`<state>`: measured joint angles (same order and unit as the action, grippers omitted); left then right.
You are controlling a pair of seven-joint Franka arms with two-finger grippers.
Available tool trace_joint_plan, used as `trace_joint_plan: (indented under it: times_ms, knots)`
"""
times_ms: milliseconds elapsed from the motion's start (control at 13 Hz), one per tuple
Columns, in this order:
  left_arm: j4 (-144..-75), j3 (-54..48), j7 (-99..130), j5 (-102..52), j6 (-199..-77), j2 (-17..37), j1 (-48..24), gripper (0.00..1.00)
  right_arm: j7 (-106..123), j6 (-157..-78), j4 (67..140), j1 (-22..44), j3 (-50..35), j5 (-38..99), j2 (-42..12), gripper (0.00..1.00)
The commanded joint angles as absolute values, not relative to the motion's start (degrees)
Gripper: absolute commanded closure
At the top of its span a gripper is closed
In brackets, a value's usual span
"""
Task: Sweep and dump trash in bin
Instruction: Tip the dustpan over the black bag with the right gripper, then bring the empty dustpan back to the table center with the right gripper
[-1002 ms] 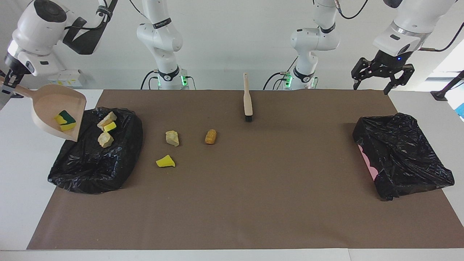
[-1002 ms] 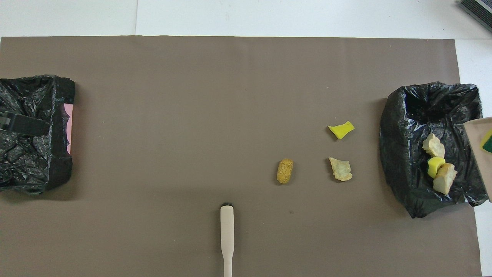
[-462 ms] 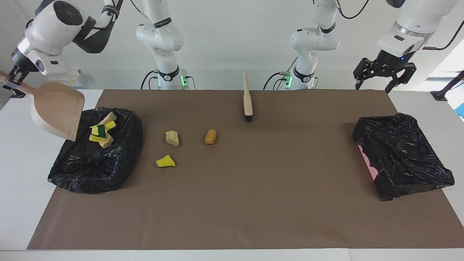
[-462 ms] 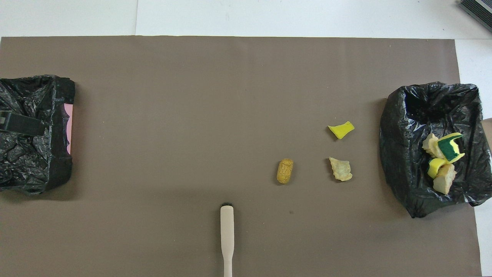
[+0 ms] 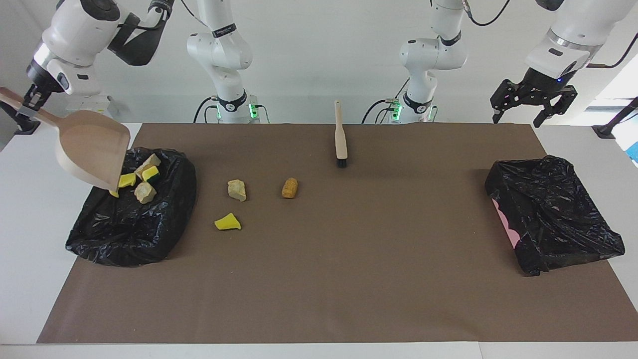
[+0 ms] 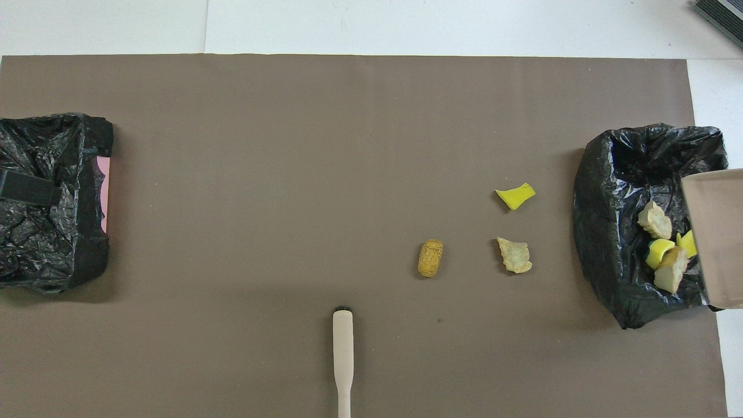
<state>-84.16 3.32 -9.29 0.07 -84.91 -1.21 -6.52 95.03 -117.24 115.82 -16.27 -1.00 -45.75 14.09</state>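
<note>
trash: four scraps [image 5: 141, 180] in black bin [image 5: 130, 214] at right arm's end of worktop; three [image 5: 234, 204] on brown mat [image 5: 329, 259] beside it. right gripper [image 5: 29, 102] clamped on dustpan [image 5: 92, 149] handle, pan tilted over bin. left gripper [image 5: 533, 102] spread wide, empty, above second bin [image 5: 553, 212]. brush [image 5: 341, 135] lies nearer robots.

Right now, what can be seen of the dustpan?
The dustpan is a beige scoop, plastic by its look, with a straight handle. The right gripper is shut partway along the handle. It hangs tilted, mouth down, over the black-lined bin at the right arm's end. The part of its inside that shows is empty.
</note>
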Motion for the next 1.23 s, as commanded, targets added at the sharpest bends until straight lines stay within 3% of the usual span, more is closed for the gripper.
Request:
trace_joint_plan:
  times_ms: [0, 539, 925, 1156]
  knots:
    - [-85.17, 3.6, -8.53, -0.35, -84.2, -2.55, -7.03, 0.0, 93.26, -112.61, 116.28, -14.6, -1.14, -34.33, 14.77, 1.0]
    - [-85.08, 3.6, -8.61, -0.17, -84.29, -2.46, -6.94, 0.0, 69.83, -106.7, 116.54, -0.9, -1.23, -17.42, 10.55, 1.0]
    - [-85.08, 3.6, -8.61, -0.09, -84.29, -2.46, -6.94, 0.0, 42.42, -108.1, 115.23, 9.65, -1.23, -8.54, 1.43, 1.0]
    - [-85.08, 3.6, -8.61, -0.09, -84.29, -2.46, -6.94, 0.0, 24.84, -113.28, 114.79, 14.4, -1.23, -5.8, -1.13, 1.0]
